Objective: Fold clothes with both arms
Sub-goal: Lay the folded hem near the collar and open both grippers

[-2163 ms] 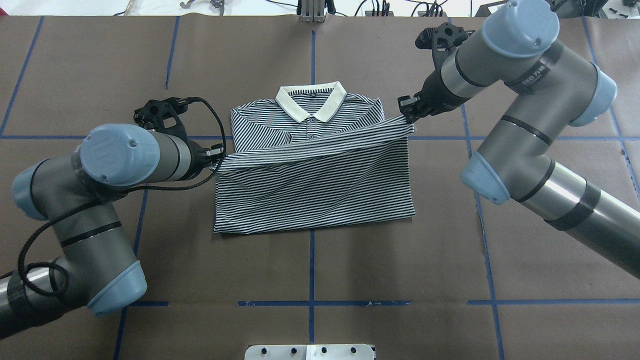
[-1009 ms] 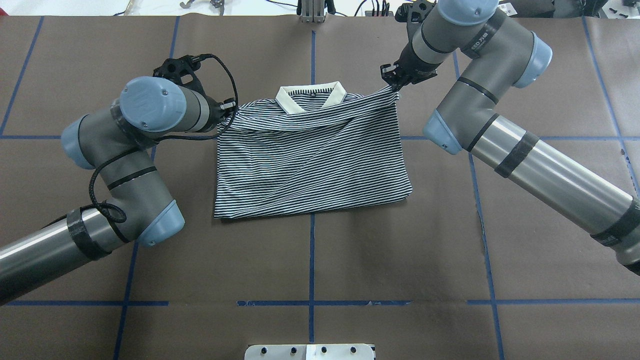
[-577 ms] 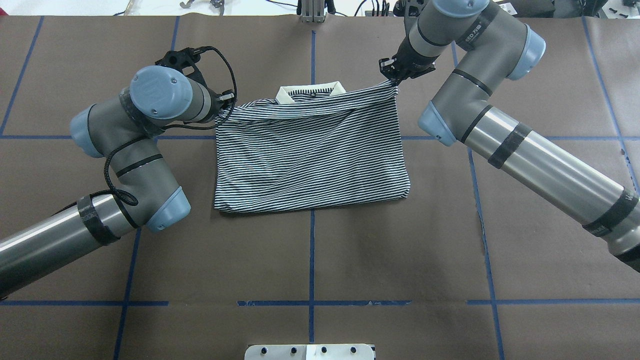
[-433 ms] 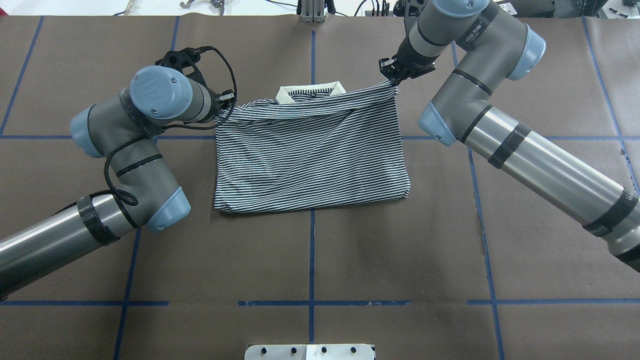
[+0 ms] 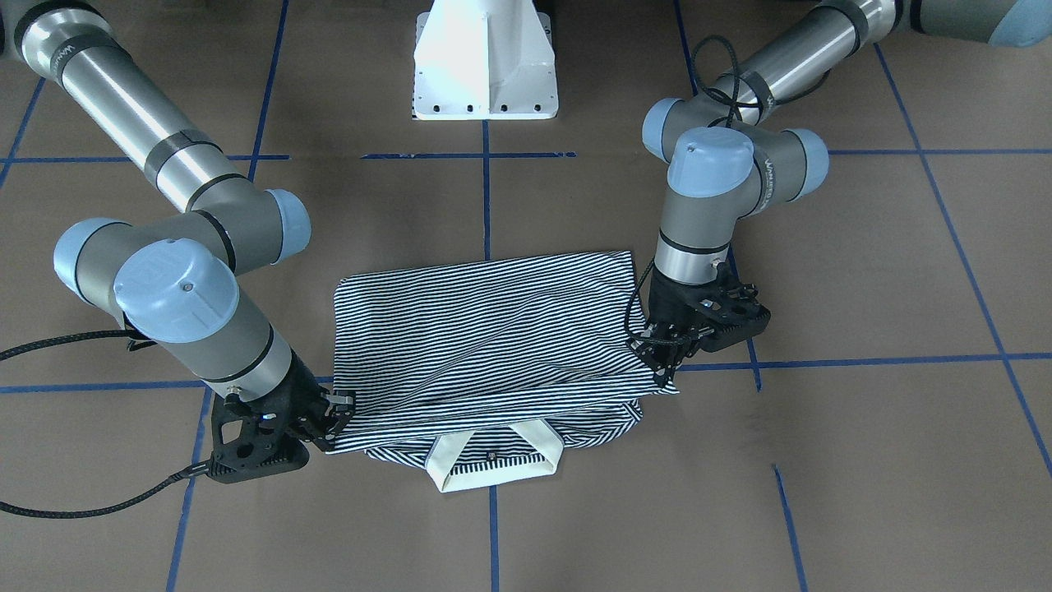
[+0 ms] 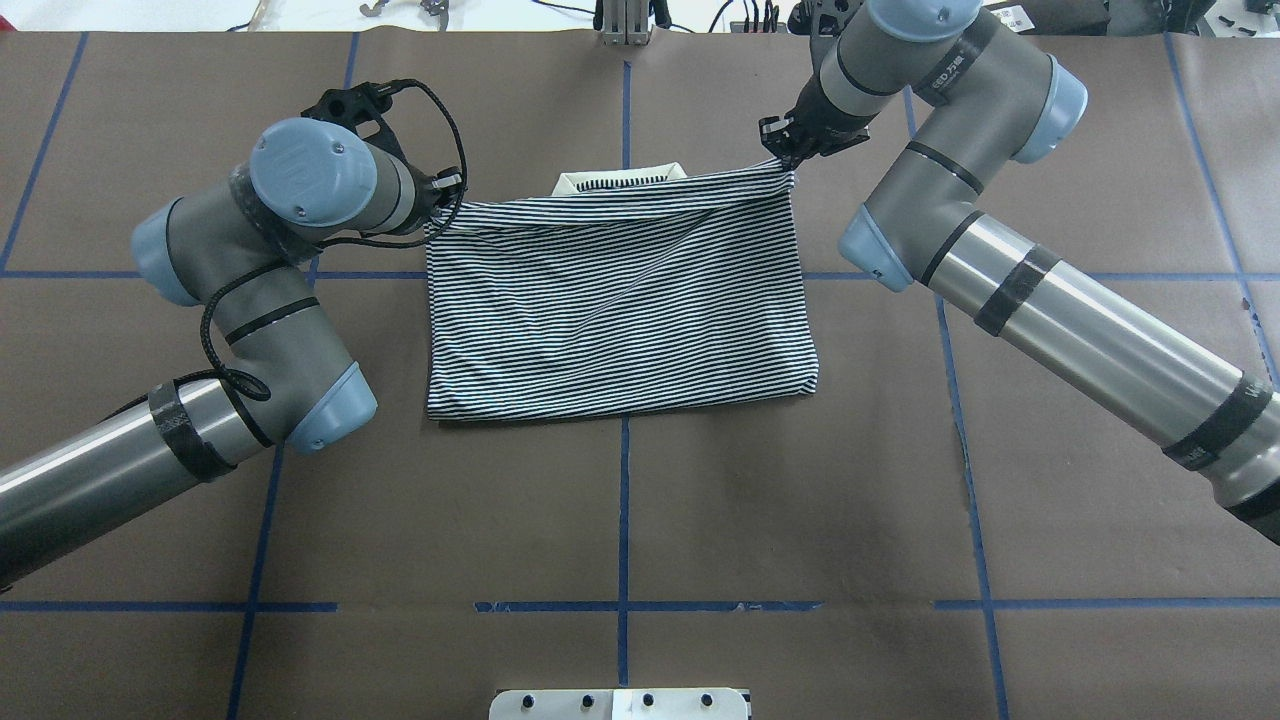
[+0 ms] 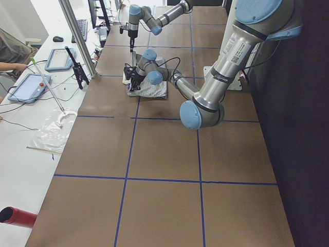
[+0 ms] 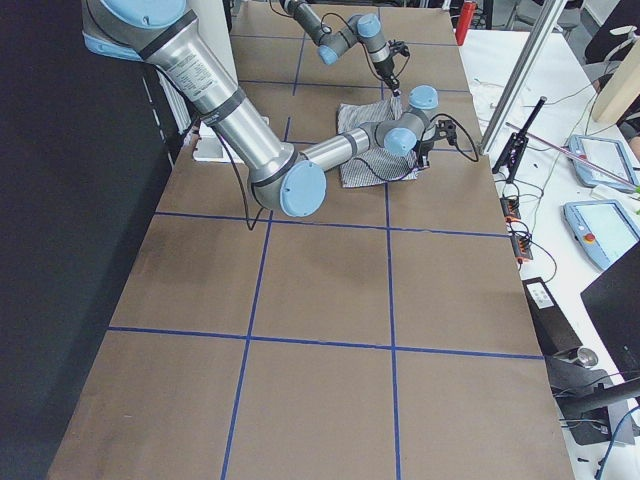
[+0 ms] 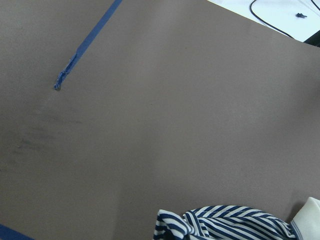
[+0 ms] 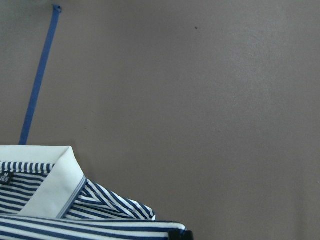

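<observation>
The navy-and-white striped polo shirt (image 6: 620, 300) lies in the middle of the table, its lower half folded up over its upper half. Only a strip of the cream collar (image 6: 620, 180) shows past the raised hem; the front-facing view shows more of the collar (image 5: 493, 460). My left gripper (image 6: 440, 195) is shut on the hem's left corner, and it also shows in the front-facing view (image 5: 662, 366). My right gripper (image 6: 783, 155) is shut on the hem's right corner, seen in the front-facing view too (image 5: 333, 415). Both hold the hem just above the shoulders.
The brown table cover carries blue tape grid lines (image 6: 624, 520). The white pedestal base (image 5: 485, 66) stands at the robot's side. A metal post (image 6: 625, 25) and cables sit at the far edge. A desk with tablets (image 7: 31, 85) lies beyond it.
Both grippers have carried the hem away from the robot, from mid-chest up over the collar. The fold has flattened and now hides the buttons and most of the collar.
</observation>
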Tool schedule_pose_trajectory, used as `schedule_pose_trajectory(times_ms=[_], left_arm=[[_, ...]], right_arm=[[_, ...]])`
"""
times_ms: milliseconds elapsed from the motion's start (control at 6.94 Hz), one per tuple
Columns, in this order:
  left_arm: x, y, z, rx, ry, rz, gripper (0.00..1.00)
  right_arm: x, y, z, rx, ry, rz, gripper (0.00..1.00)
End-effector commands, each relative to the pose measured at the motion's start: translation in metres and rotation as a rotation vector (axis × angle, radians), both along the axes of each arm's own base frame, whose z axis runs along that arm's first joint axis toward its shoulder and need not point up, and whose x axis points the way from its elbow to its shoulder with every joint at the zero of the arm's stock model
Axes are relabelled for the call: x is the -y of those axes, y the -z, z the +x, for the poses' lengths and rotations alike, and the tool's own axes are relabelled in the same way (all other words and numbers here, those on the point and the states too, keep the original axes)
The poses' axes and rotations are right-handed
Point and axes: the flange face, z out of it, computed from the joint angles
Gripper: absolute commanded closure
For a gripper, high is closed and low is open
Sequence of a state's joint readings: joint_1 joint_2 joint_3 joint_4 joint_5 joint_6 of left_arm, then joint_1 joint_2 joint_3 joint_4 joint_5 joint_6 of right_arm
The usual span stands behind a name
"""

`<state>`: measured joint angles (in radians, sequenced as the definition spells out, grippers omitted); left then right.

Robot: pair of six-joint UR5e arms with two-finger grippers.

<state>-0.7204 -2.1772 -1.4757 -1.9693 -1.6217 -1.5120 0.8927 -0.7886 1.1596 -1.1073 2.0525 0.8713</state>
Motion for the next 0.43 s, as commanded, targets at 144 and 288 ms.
schedule_pose_trajectory(times_ms=[144, 288], left_arm=[[0.0001, 0.0053, 0.0014, -0.006, -0.003, 0.005, 1.00], [0.0003, 0.0046, 0.0016, -0.005, -0.003, 0.004, 1.00]], right_arm=[[-0.0009, 0.0053, -0.0023, 0.010, 0.003, 0.013, 1.00], [-0.0023, 0.0077, -0.0027, 0.022, 0.001, 0.021, 1.00]])
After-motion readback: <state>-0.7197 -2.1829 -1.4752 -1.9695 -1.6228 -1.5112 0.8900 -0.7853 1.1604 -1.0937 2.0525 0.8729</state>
